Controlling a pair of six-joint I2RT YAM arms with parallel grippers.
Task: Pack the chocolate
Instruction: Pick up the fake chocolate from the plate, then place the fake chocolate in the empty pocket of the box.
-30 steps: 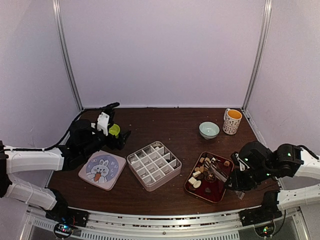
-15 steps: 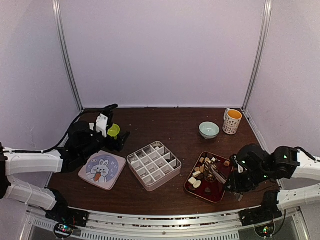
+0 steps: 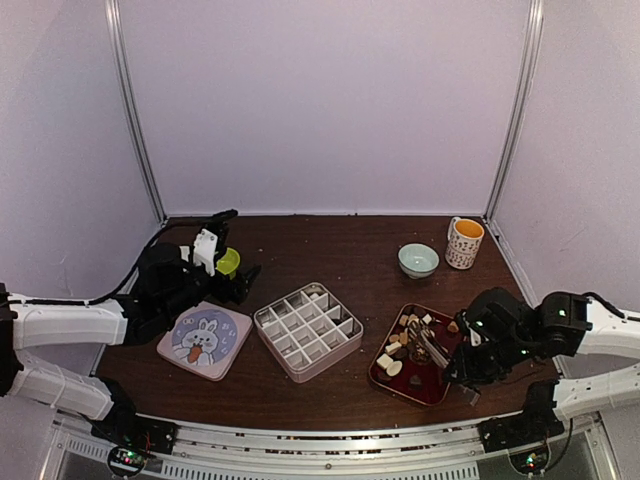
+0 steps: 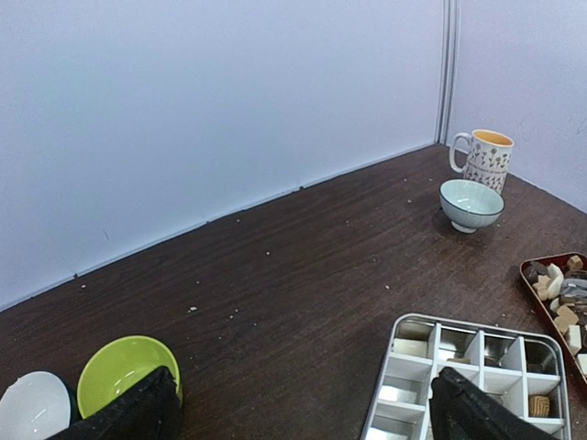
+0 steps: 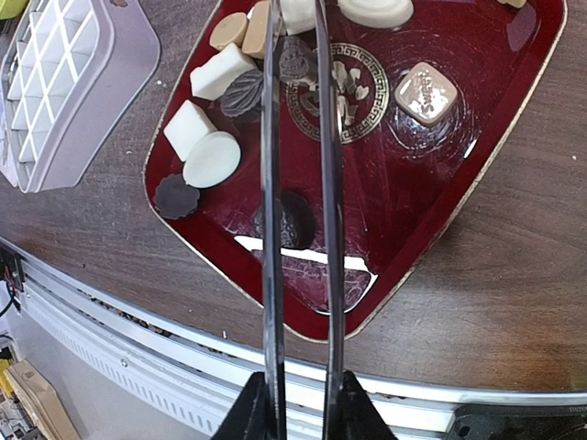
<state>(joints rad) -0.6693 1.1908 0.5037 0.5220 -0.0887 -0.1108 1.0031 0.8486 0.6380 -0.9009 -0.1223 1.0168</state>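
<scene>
The right gripper [image 5: 298, 414] was clamped on the handle end of metal tweezers [image 5: 298, 183]. Their two thin blades ran forward from the jaws, narrowly parted, out over a red tray [image 5: 431, 197] just ahead of it. The tips passed out of the wrist view, so whether they pinched anything could not be told. To that gripper's left sat a grey divided box [image 3: 307, 330], and beyond the box lay a lid with a bunny picture [image 3: 205, 340]. A pale blue bowl [image 4: 470, 202] and a flowered mug [image 4: 483, 156] stood well beyond the tray, near the back wall.

The left gripper [image 4: 303, 403] hung wide open and empty above the dark table [image 4: 303, 257]. A green bowl [image 4: 124, 371] and a white bowl [image 4: 32, 408] were by its left finger, and a corner of the divided box was under its right one.

The chocolate [image 5: 212, 159] lay loose in the tray, mostly left of the blades. It was cream rounds and blocks, tan bits, dark ridged pieces and one square wrapped piece off to the right. One dark oval lay directly beneath the blades. A tan piece [image 4: 539, 405] sat in a cell of the box.
</scene>
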